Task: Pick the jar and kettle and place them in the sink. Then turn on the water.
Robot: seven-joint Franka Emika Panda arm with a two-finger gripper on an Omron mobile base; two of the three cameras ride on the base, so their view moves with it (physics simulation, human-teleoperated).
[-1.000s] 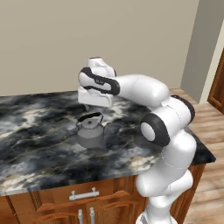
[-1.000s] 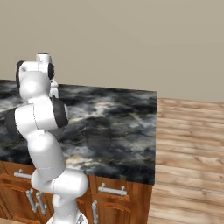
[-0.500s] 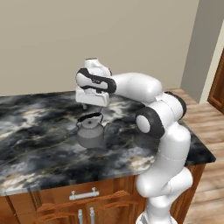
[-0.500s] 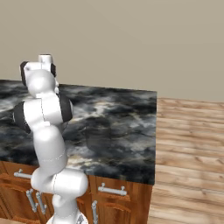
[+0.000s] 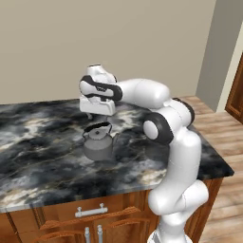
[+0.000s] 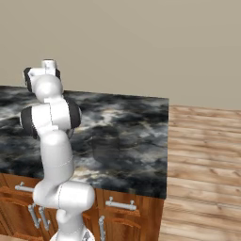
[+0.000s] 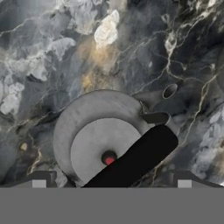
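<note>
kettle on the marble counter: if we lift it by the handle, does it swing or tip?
The kettle looks squat and wide-based, so it probably sits stable when nudged. Its arched black handle crosses above the lid, so a grip there likely hangs balanced, perhaps nosing toward the spout. Smooth metal on polished counter may slide.

The kettle (image 5: pixel 98 144) stands upright on the marble counter (image 5: pixel 42 156).

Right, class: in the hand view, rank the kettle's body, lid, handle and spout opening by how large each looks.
1. kettle body
2. lid
3. handle, though nearness to the camera enlarges it
4. spout opening
</note>
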